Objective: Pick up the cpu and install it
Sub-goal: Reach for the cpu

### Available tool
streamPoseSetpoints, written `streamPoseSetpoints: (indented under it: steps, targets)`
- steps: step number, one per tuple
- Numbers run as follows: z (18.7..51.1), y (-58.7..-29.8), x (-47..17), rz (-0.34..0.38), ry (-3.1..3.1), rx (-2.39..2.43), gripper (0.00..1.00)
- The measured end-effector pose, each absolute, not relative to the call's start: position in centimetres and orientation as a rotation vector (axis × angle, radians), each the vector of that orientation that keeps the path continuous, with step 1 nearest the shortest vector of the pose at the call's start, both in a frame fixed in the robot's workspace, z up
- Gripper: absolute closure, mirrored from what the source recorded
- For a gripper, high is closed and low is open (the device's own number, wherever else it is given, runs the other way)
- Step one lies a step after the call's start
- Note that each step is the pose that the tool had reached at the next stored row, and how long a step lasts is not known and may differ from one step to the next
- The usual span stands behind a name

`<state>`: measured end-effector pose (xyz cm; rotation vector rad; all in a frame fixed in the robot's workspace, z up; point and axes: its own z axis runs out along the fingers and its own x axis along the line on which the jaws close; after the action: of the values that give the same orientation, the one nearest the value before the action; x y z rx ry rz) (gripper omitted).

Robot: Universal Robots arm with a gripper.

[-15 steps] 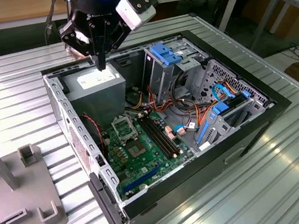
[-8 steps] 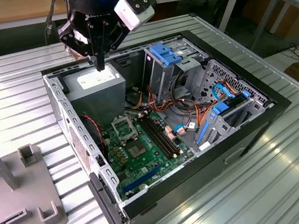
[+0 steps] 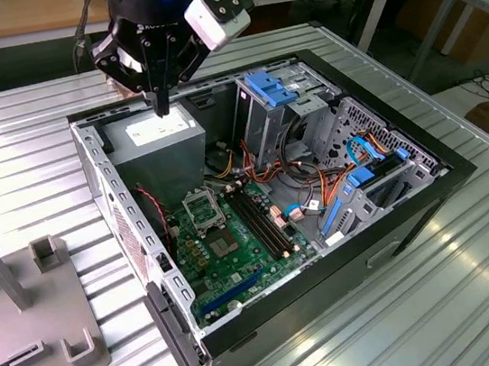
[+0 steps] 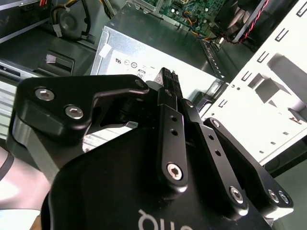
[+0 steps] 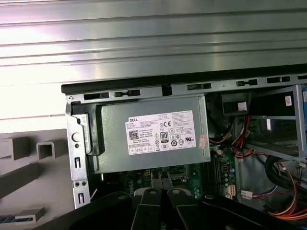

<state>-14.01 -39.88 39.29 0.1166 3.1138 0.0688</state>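
Observation:
My gripper (image 3: 161, 109) hangs above the back corner of an open computer case (image 3: 95, 158), just over the grey power supply box (image 3: 157, 133) with its white label. Its black fingers (image 4: 171, 120) stand pressed together, pointing down, and I see nothing between them in both wrist views. The cpu is out of view. On the green motherboard (image 3: 237, 259), further into the case, lies the silver-framed square socket (image 3: 203, 209). In the exterior view the gripper (image 5: 161, 179) sits just above the power supply box (image 5: 153, 134).
The case lies on a ribbed metal table (image 3: 21, 151). Drive bays with blue clips (image 3: 269, 88) and bundles of cables (image 3: 317, 182) fill the exterior view's right half of the case. A grey fixture block (image 3: 25, 305) with slots and posts stands on the exterior view's left.

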Motion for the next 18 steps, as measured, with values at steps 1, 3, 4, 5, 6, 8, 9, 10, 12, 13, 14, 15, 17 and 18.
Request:
streamPoseSetpoints:
  steps: [1, 3, 4, 5, 6, 8, 9, 10, 12, 13, 14, 15, 17, 18]
  targets:
    - [39.29, -39.88, -14.03, 0.069, 3.114, 0.117, 0.89]
    - [39.29, -39.88, -14.11, 0.069, 3.114, 0.117, 0.89]
    - [39.28, -39.88, -14.15, 0.069, 3.114, 0.117, 0.89]
    - [39.28, -39.88, -14.17, 0.069, 3.114, 0.117, 0.89]
    - [39.28, -39.88, -14.18, 0.069, 3.114, 0.117, 0.89]
    - [39.28, -39.88, -14.24, 0.069, 3.114, 0.117, 0.89]
    - [39.28, -39.88, -14.26, 0.069, 3.114, 0.117, 0.89]
    - [39.28, -39.89, -14.28, 0.069, 3.114, 0.117, 0.89]
    - [39.27, -39.88, -14.31, 0.069, 3.114, 0.117, 0.89]
    - [39.27, -39.88, -14.33, 0.069, 3.114, 0.117, 0.89]
    - [39.26, -39.88, -14.36, 0.069, 3.114, 0.117, 0.89]
    - [39.26, -39.88, -14.38, 0.069, 3.114, 0.117, 0.89]
    - [39.26, -39.88, -14.42, 0.069, 3.114, 0.117, 0.89]
    - [39.26, -39.89, -14.43, 0.069, 3.114, 0.117, 0.89]
